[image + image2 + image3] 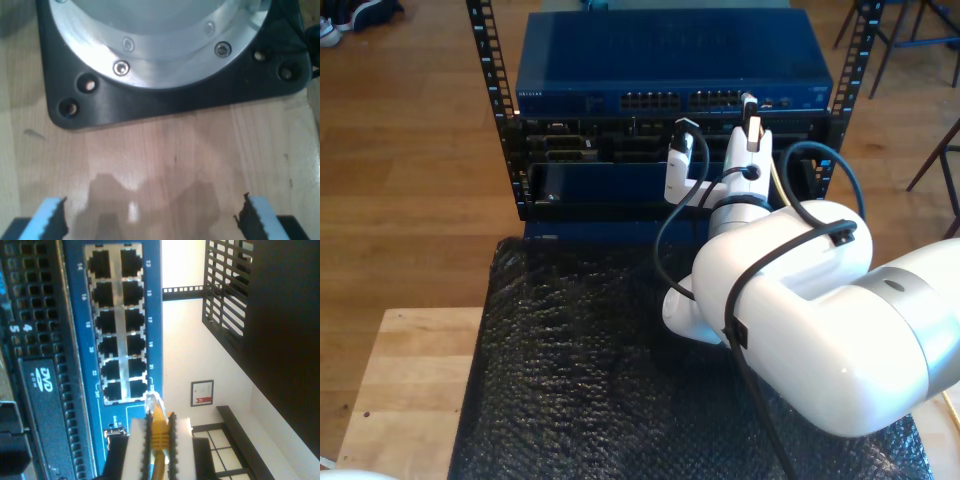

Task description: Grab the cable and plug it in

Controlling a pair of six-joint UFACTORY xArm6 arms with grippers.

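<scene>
My second gripper (159,422) is shut on the cable (159,432), its white fingers (136,445) clamping the yellow boot just behind the clear plug (153,401). The plug tip sits at the edge of the blue switch's port block (117,325), just outside the last ports; I cannot tell whether it touches. In the exterior view this gripper (750,122) is raised to the switch's port row (720,100), and the pale cable (777,185) trails down beside the arm. My first gripper (155,215) is open over bare wood, blue pads (50,212) wide apart.
The blue switch (670,65) tops a black rack (490,110), with a DVD-drive unit (42,380) below it. A black bubbled mat (580,380) covers the table (400,390). A thick black arm cable (665,250) loops beside the wrist. A black base plate (165,102) lies beyond my first gripper.
</scene>
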